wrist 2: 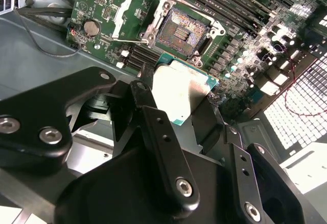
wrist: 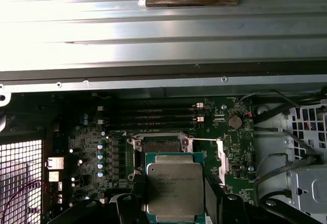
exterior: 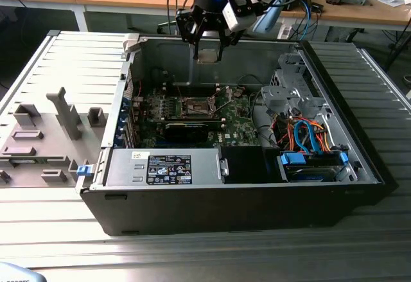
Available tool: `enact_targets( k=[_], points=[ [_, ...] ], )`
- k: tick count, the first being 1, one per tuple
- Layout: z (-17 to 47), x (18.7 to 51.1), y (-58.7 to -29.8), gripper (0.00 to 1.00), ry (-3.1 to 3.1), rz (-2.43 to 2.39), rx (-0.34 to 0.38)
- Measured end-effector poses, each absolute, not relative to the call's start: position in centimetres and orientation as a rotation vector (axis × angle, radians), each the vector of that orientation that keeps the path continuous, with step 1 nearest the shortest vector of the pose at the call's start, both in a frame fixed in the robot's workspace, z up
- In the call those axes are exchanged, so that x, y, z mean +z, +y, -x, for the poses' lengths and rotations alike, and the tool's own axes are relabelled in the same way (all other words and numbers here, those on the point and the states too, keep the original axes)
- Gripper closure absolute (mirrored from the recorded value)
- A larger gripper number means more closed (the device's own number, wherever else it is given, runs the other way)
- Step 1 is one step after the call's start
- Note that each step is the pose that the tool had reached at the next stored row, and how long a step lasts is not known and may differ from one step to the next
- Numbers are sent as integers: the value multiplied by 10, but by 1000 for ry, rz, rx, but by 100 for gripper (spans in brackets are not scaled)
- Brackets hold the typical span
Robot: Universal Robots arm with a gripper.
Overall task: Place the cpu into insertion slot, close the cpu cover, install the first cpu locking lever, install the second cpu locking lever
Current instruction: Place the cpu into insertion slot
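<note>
My gripper (exterior: 209,49) hangs above the open computer case, shut on the cpu (exterior: 209,56), a small flat square chip with a silvery top. In both wrist views the cpu (wrist 2: 181,94) (wrist: 173,185) sits level between the black fingers (wrist 2: 153,117), held by two opposite edges. The insertion slot (exterior: 196,107) (wrist 2: 181,27) (wrist: 159,143) lies bare on the green motherboard (exterior: 241,118), below the chip and a little off to one side. The cpu cover (wrist 2: 125,12) (wrist: 221,156) stands swung open beside the socket.
A power supply (exterior: 167,168) with a label fills the case's near side. A grey drive cage (exterior: 289,92) and orange and blue cables (exterior: 308,137) sit at the exterior view's right. A grey parts fixture (exterior: 64,112) lies outside the case at the left.
</note>
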State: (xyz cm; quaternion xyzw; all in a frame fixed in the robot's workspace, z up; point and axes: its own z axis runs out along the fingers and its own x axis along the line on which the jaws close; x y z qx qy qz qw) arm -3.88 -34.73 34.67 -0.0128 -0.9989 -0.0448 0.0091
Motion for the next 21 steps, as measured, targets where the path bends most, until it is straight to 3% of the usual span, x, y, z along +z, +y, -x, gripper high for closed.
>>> enact_targets(
  k=[21],
  points=[
    [39,343,-347,46,-3120,40,-140]
  ],
)
